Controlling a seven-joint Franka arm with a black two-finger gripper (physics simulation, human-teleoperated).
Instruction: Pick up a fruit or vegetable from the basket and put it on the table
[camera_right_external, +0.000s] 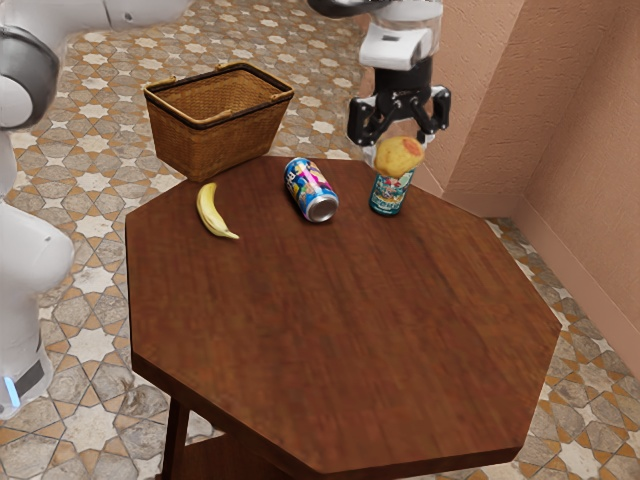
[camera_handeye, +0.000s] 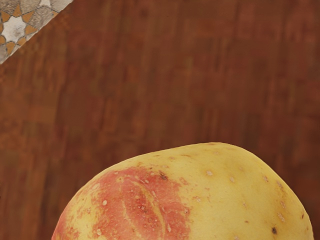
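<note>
Fingers (camera_right_external: 369, 146) closed on a yellow-red fruit or vegetable (camera_right_external: 400, 156), gripping it from two sides above the desk (camera_right_external: 340, 320); in the exterior view it overlaps the top of an upright green can (camera_right_external: 388, 197). Toward the exterior view's left, a multicoloured can (camera_right_external: 311, 188) lies on its side, then a banana (camera_right_external: 212, 212) on the desk near the wicker basket (camera_right_external: 215, 135). Wrist view: the gripped piece's red patch and brown specks, dark wood beyond, patterned floor tiles (camera_handeye: 25, 25) past the desk's edge.
</note>
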